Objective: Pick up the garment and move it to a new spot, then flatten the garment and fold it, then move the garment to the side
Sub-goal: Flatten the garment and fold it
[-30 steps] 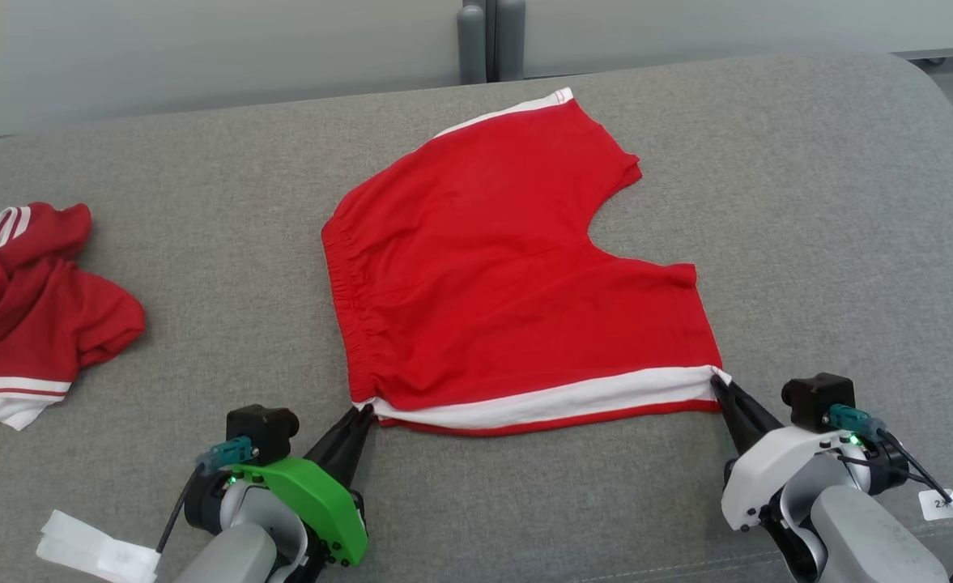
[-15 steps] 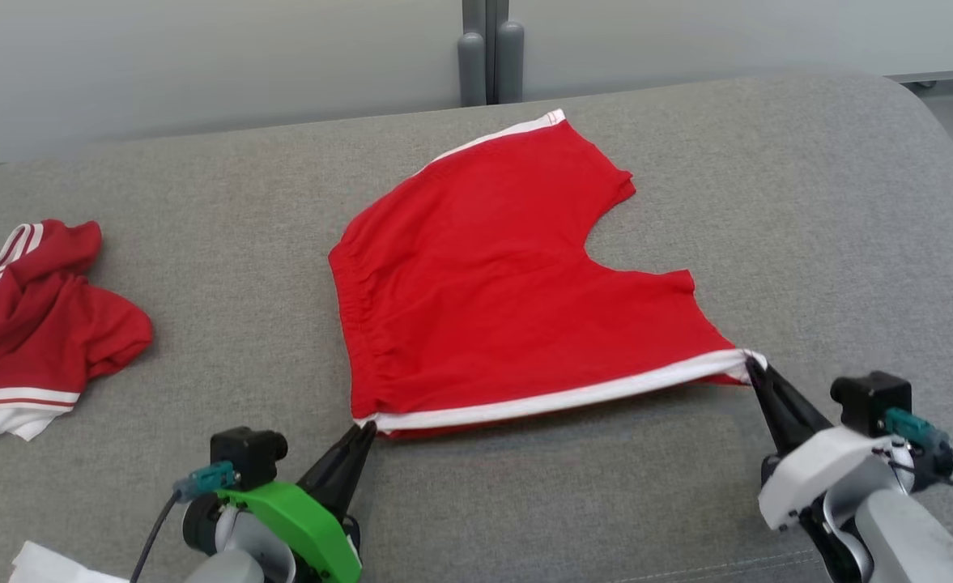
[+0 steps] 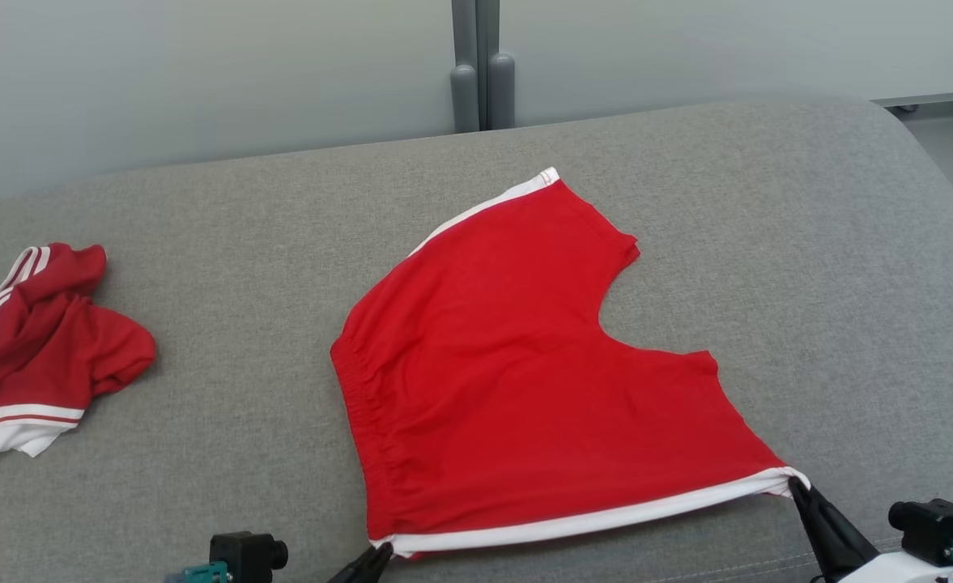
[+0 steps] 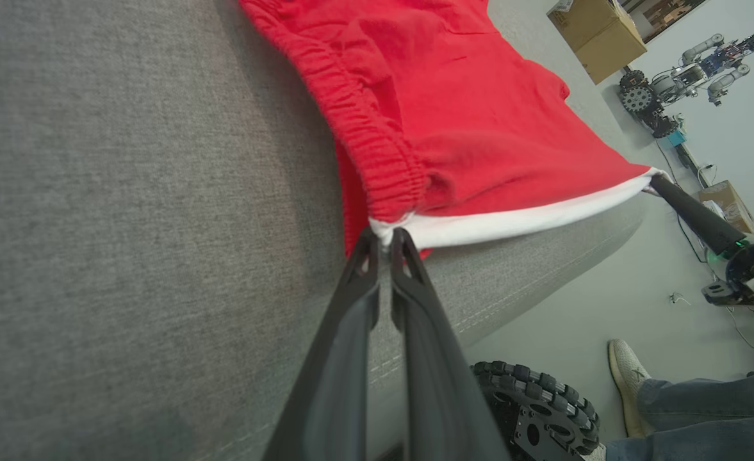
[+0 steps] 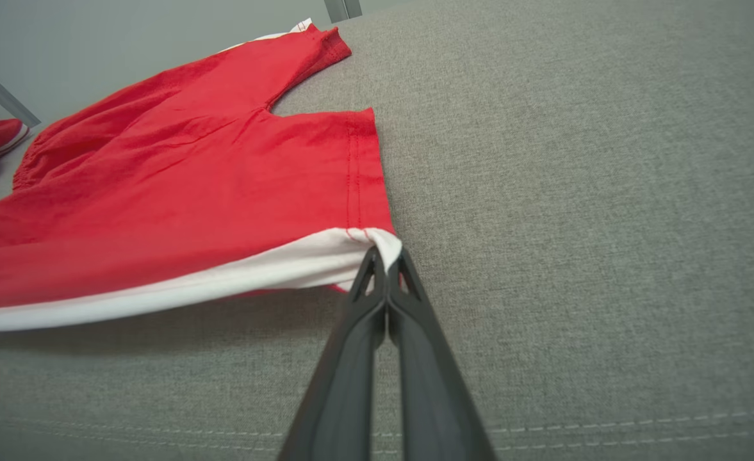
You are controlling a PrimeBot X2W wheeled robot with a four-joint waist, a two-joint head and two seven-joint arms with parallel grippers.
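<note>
The garment is a pair of red shorts [image 3: 525,380] with a white side stripe, lying spread on the grey cushion. Its near white-striped edge is stretched taut between my two grippers and lifted a little off the fabric surface. My left gripper [image 3: 380,553] is shut on the waistband corner [image 4: 384,229] at the bottom of the head view. At the lower right, my right gripper [image 3: 796,484] is shut on the leg-hem corner [image 5: 386,245]. The shorts [image 5: 178,186] slope up from the cushion toward that corner.
A second red-and-white garment [image 3: 31,348] lies crumpled at the left edge of the grey cushion [image 3: 808,267]. Beyond the near edge are a wheel [image 4: 533,410], a person's shoe [image 4: 626,384], boxes and another robot on the floor.
The head camera has tilted, so everything sits lower in view. Both grippers have pulled the shorts toward the near edge, and the striped edge has risen off the cushion.
</note>
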